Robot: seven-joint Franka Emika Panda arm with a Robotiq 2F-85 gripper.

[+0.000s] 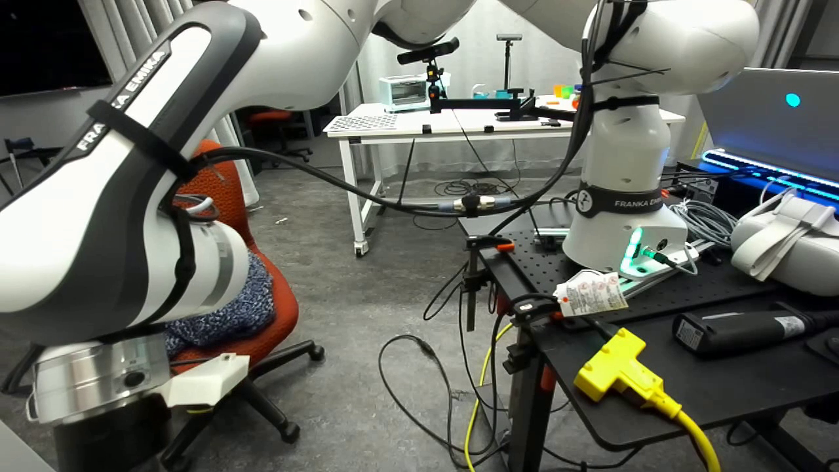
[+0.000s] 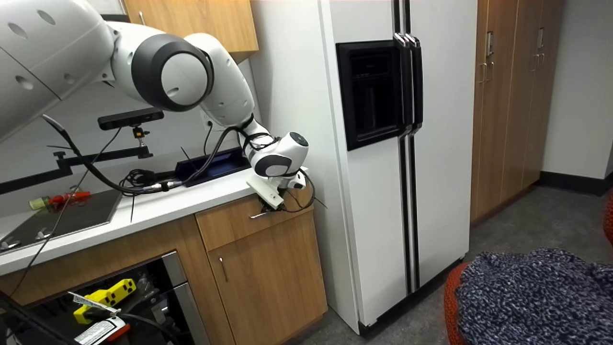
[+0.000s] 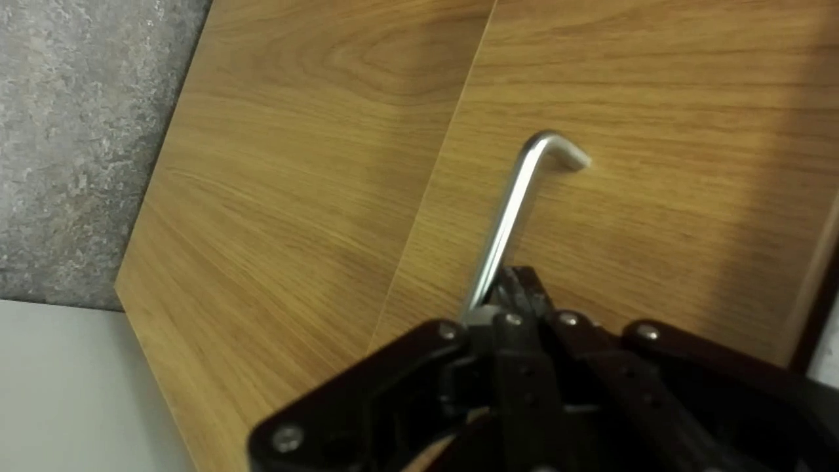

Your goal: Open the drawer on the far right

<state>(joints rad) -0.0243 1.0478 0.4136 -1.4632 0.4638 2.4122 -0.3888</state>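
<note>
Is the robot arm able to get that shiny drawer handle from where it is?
Probably yes: the gripper is right beside the handle, with nothing seen blocking it. Its jaws look shut, so hooking seems likelier than grabbing.

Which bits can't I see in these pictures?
Drawer: inside hidden behind its shut front, in an exterior view.
Handle: one end hidden by the gripper, in the wrist view.
Fridge: top cut off by the picture's edge, in an exterior view.
Paper tag: writing too small, in an exterior view.
</note>
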